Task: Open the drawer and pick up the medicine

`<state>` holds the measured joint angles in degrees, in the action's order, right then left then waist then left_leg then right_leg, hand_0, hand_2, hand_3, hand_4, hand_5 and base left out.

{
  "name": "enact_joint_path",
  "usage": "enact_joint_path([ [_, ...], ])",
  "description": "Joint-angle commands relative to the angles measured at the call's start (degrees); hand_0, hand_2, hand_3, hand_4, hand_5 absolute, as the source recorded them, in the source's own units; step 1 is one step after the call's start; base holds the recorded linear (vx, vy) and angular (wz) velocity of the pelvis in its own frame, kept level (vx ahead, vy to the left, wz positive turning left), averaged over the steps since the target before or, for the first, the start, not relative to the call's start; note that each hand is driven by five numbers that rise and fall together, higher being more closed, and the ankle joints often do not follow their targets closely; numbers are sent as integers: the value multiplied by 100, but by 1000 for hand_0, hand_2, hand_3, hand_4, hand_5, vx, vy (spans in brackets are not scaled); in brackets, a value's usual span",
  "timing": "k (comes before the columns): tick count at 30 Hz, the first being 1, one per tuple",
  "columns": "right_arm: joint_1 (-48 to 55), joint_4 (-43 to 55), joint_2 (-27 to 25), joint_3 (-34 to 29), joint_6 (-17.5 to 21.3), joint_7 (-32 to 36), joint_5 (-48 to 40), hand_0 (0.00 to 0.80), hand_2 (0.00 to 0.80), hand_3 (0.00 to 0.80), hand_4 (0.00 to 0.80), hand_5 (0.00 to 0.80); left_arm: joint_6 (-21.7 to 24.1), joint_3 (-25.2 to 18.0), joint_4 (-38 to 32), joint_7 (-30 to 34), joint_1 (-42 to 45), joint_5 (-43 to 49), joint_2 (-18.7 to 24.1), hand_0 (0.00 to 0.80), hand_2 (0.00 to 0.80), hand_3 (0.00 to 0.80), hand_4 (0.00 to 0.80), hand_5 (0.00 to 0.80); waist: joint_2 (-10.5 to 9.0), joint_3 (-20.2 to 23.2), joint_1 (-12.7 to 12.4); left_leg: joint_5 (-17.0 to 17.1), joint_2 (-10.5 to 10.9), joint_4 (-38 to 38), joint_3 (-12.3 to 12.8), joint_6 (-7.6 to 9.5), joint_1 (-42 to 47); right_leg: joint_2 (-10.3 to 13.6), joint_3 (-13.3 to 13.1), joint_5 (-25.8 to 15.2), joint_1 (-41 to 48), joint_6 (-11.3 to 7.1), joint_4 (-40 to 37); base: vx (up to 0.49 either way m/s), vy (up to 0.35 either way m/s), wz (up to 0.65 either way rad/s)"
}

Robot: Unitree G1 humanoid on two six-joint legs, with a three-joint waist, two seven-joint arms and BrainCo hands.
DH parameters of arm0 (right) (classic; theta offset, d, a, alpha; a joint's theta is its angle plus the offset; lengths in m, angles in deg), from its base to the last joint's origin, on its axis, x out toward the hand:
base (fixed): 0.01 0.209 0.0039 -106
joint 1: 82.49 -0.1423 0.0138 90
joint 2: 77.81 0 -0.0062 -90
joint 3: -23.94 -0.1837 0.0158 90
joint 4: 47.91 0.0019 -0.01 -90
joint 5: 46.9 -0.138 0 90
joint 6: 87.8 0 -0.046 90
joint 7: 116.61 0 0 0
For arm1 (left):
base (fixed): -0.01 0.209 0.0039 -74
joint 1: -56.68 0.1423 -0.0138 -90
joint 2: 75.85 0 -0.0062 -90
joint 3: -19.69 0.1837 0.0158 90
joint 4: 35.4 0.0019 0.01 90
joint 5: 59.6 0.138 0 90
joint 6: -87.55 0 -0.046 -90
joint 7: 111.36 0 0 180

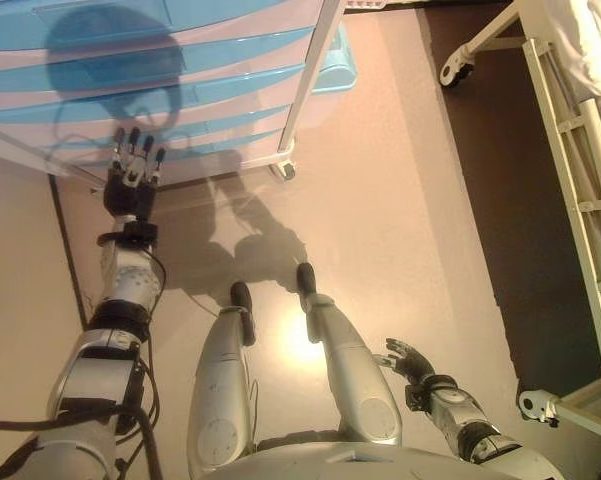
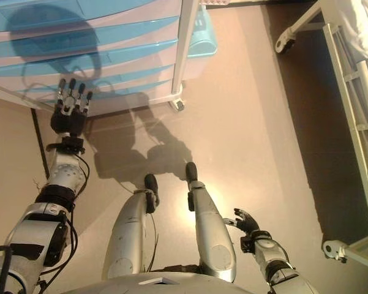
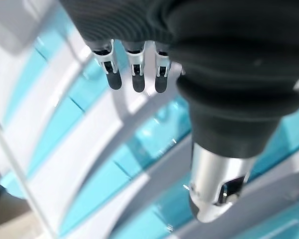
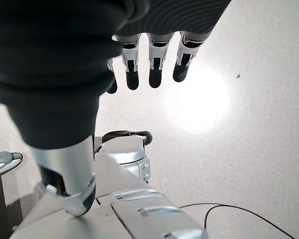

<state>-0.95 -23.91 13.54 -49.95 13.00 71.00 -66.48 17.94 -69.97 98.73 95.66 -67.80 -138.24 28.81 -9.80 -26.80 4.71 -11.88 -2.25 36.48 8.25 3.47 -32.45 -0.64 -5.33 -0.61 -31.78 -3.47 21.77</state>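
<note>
the robot's left hand [image 1: 130, 180], fingers straight and spread, reaches toward the lower blue drawers [image 1: 160, 75] of a white-framed drawer cart [image 1: 310, 80], just short of their fronts; all drawers look closed and no medicine shows. the right hand [image 1: 405, 358] hangs low by the robot's side, fingers relaxed, holding nothing, above the beige floor [image 1: 400, 200].

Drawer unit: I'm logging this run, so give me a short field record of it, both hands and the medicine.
drawer unit: white frame on wheels with blue drawers, all appear shut
left hand: raised toward the lower drawers, fingers straight, holding nothing
right hand: low beside the robot, above the floor, open and empty
medicine: not visible
bed frame: on the robot's right
</note>
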Motion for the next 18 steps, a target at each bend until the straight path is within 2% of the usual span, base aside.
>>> enact_joint_path([
  [1,597,214,-60,280,84,24,-10,0,0,0,0,0,12,-328,-376,480,-293,-568,374,0,0,0,0,0,0,164,-45,76,457,213,27,226,-241,-226,180,-246,336,199,-279,57,-68,-7],
  [10,835,306,79,485,21,47,-1,0,0,0,0,0,-217,-338,-233,579,-771,-780,798,0,0,0,0,0,-167,168,-55,24,433,524,-25,236,-197,-318,183,-245,703,180,-407,71,-67,0],
  [15,1065,321,150,540,-20,52,83,0,0,0,0,0,-462,-425,-250,673,-718,-793,977,0,0,0,0,0,-218,220,-94,-3,438,612,-48,244,-50,-354,157,-246,1004,147,-497,114,-52,-2],
  [18,1247,299,196,560,-6,54,145,0,0,0,0,0,-774,-494,-303,683,-583,-870,1004,0,0,0,0,0,-227,260,-128,-10,455,643,-66,247,74,-356,153,-249,1219,124,-556,132,-41,1],
])
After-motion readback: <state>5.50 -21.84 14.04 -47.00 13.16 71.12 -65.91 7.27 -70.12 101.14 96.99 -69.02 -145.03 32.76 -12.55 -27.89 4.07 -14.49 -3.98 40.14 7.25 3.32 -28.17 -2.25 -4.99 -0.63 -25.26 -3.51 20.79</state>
